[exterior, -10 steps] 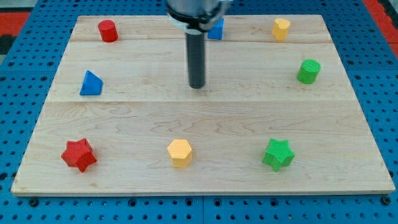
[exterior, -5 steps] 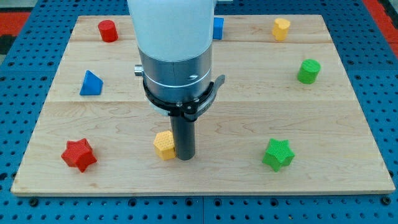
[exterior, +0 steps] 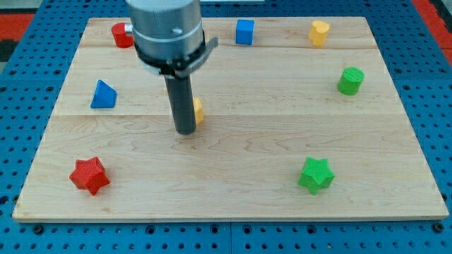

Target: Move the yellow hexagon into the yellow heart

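Rod, no hand — my tip point(exterior: 186, 131) touches yellow hexagon point(exterior: 198, 110) mid-board, yellow heart point(exterior: 319, 32) top-right.

Green star point(exterior: 315, 174), red star point(exterior: 89, 175)

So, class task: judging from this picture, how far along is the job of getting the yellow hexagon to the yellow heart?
Done: the yellow hexagon sits near the board's middle, well below and left of the yellow heart at the view's top right. In hand: my tip stands against the hexagon's left side, half hiding it. Left: the whole push up and rightward across bare wood to the heart; nothing lies between them.
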`<state>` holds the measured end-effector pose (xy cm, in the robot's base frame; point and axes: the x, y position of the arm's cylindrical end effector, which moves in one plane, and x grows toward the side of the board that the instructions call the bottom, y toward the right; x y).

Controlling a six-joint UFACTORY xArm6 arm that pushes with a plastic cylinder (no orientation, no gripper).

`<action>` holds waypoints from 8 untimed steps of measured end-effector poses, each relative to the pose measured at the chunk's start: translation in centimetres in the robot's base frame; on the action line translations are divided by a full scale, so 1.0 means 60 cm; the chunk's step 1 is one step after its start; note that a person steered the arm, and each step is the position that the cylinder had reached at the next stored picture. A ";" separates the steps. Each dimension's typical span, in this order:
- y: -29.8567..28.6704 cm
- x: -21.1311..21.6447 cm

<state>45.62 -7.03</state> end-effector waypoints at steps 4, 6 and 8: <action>0.106 -0.232; 0.293 -0.296; 0.246 -0.297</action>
